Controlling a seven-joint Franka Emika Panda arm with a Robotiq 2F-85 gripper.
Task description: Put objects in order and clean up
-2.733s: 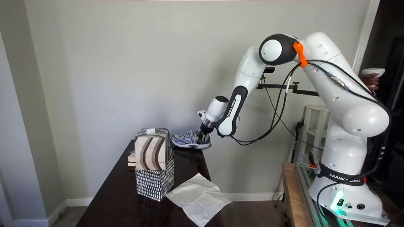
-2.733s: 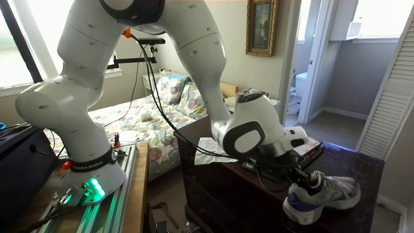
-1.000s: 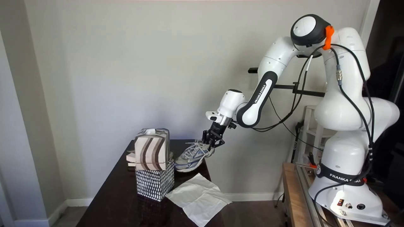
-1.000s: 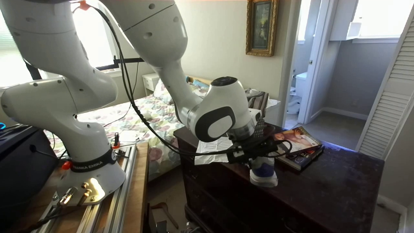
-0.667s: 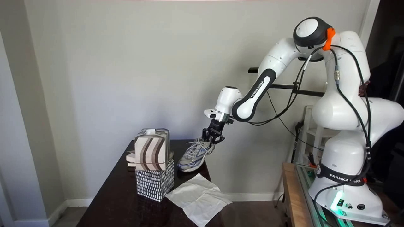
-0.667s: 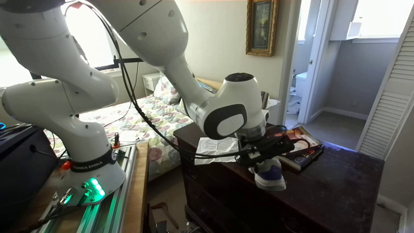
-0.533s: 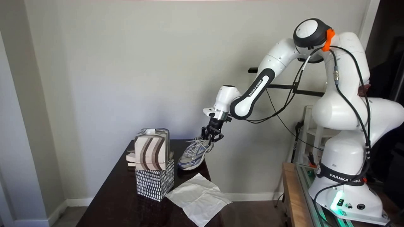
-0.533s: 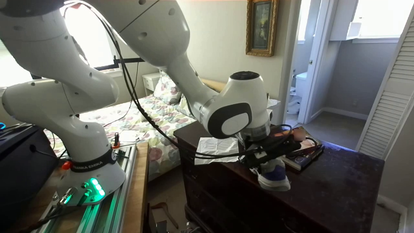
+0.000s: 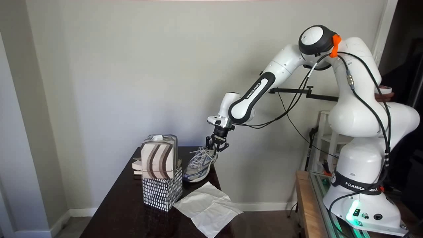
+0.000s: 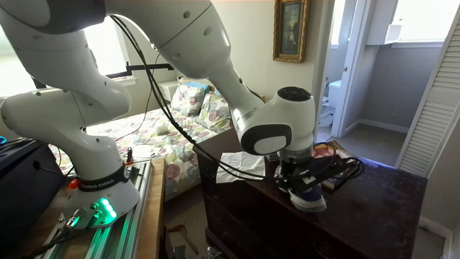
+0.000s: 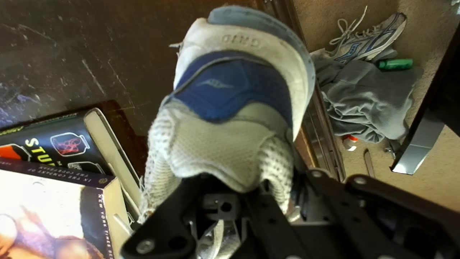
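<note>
The gripper (image 9: 214,149) is clamped on the running shoe (image 9: 199,166) near the heel, but from where I'm standing I can't see exactly where it bites or tell whether the toe touches the dresser (image 9: 115,211). In an exterior view most of the shoe is lost behind the gripper and some black cables (image 10: 187,135). The white sheet (image 9: 209,208) lies bottom centre of the frame, hanging a bit past the dresser edge. Patterned box (image 9: 161,190) with a striped bundle (image 9: 158,160) on top, near the toe, blocks most of the books (image 9: 137,165) there. Upper right of the wrist view: second shoe (image 11: 375,39) by a grey cloth (image 11: 366,97) on the carpet (image 11: 320,25). Readable bits: FRANKA EMIKA on the arm (image 9: 284,62), "STU…" cut off on the black book (image 11: 68,144), "NEW YORK TIMES" on the paperback (image 11: 54,212), maybe "GRID" upside down on the heel.
</note>
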